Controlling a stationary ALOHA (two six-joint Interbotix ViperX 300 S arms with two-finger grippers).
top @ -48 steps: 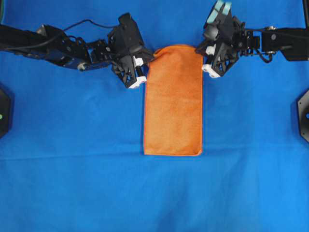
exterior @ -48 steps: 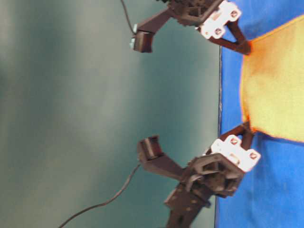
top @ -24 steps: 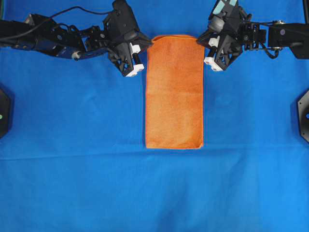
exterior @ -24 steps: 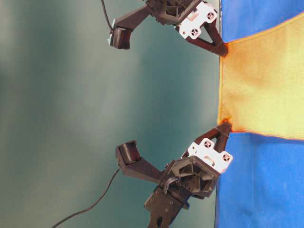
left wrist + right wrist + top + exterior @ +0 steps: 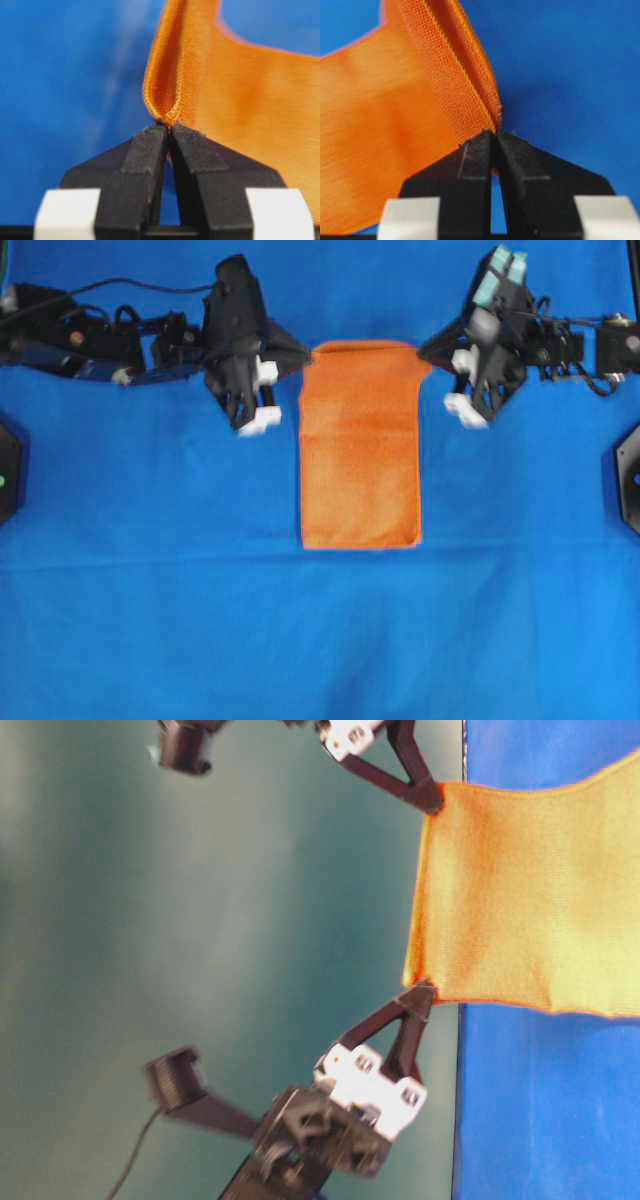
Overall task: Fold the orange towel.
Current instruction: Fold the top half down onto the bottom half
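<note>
Surface: blue cloth [image 5: 320, 640] covers the whole table, smooth, with some light creases near the front.
Left gripper [image 5: 167, 131]: jaws pressed together on one far corner of the orange towel [image 5: 360, 440]; in the left wrist view the doubled hem comes out just above the black tips.
Right gripper [image 5: 494, 136]: also clamped tight, on the other far corner; the hem stands up as a folded ridge above its tips.
Left gripper from above [image 5: 308, 355]: at the left top corner of the towel, arm coming from the left side.
Right gripper from above [image 5: 424, 345]: at the right top corner, arm coming from the right.
Towel: long narrow rectangle in the middle of the table; the held end is lifted off the cloth, as the table-level view shows, the near end lies flat.
</note>
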